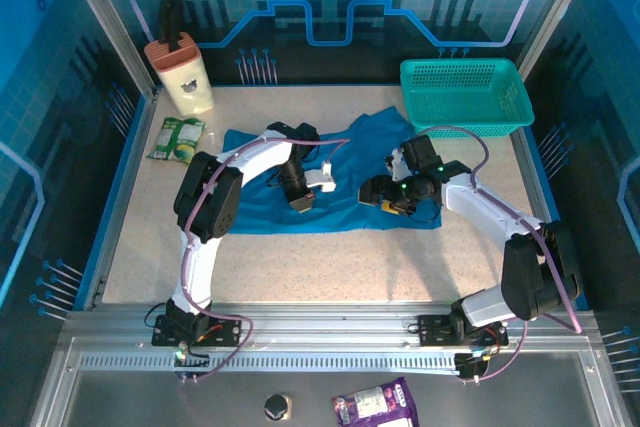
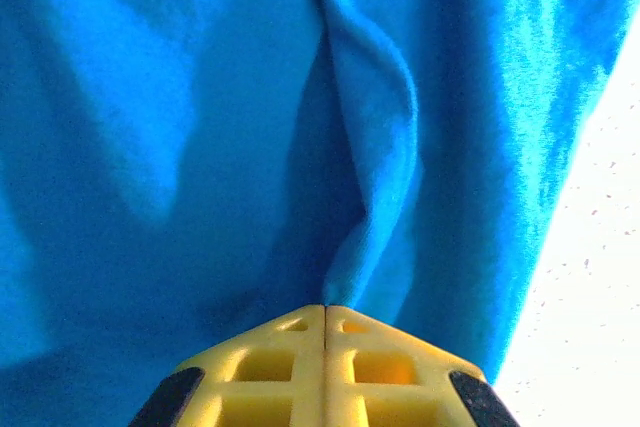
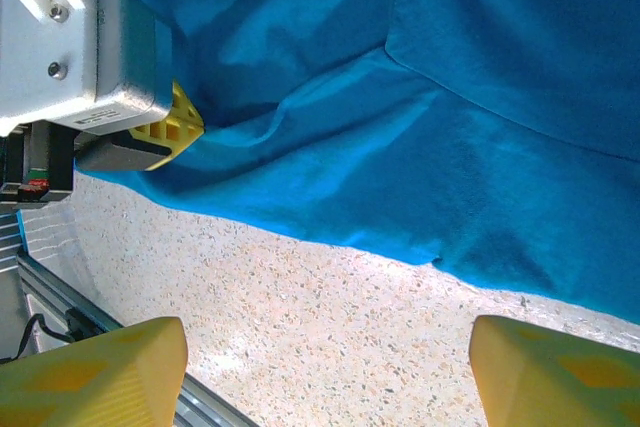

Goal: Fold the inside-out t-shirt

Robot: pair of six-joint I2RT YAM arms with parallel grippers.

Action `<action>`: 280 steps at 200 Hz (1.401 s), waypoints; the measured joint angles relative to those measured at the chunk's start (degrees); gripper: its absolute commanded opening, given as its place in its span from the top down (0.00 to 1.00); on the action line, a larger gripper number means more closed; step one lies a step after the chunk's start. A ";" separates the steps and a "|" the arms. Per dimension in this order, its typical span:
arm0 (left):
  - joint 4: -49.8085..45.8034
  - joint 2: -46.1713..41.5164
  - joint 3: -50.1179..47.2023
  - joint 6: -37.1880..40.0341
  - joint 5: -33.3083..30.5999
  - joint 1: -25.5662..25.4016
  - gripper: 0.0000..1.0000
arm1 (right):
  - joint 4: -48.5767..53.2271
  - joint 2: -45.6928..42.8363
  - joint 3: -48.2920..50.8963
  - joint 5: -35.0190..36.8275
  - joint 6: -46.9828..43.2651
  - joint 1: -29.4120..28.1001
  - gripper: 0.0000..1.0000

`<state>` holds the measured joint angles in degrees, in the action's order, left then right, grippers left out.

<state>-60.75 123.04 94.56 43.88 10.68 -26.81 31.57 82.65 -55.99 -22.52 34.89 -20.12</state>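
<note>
My left gripper (image 2: 325,312) is closed on a raised ridge of the blue T-shirt (image 2: 250,147), its yellow fingertips meeting at the lower end of the fold, while my right gripper (image 3: 330,367) stands wide with nothing between its fingers. The shirt lies across the middle of the speckled tabletop (image 1: 300,277), its long axis running left to right, parallel to the near edge, with bare surface between its hem and that edge. From my open right jaws the cloth lies just below, its rim running past them on the near side; the right arm is the nearer to the shirt's right end, and the next pinch, I judge, calls for a short reach onto that rim. A teal plastic mesh basket (image 1: 468,97) sits at the far right corner, a green packet (image 1: 177,139) and a cream canister (image 1: 183,77) toward the far left, inside a metal-framed, blue-walled enclosure.
</note>
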 measured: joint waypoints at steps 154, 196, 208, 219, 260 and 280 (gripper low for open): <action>7.26 -3.19 -1.27 -0.44 -7.80 0.11 1.00 | 0.96 -0.31 -0.81 0.00 0.00 0.00 0.25; 7.41 -1.86 -0.85 -1.36 -9.18 0.11 0.78 | 0.98 0.24 -0.98 0.00 0.00 -0.02 0.25; 7.61 -1.68 -0.85 -1.92 -9.73 0.13 0.74 | 1.03 0.42 -1.09 0.00 -0.02 -0.07 0.25; 7.96 -1.70 -0.85 -2.38 -9.97 0.20 0.71 | 1.14 0.52 -1.36 0.00 -0.02 -0.07 0.25; 8.50 -3.37 -2.29 -3.45 -10.03 2.16 0.70 | 1.49 0.66 -2.62 0.00 -0.59 -0.07 0.25; 8.26 -6.34 -5.11 -3.41 -10.10 4.83 0.71 | 1.49 0.85 -2.78 -0.02 -0.90 -0.07 0.24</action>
<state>-52.49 116.71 89.45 40.47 0.58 -21.98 33.06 83.50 -58.76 -22.55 34.00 -20.18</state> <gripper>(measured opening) 0.296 0.754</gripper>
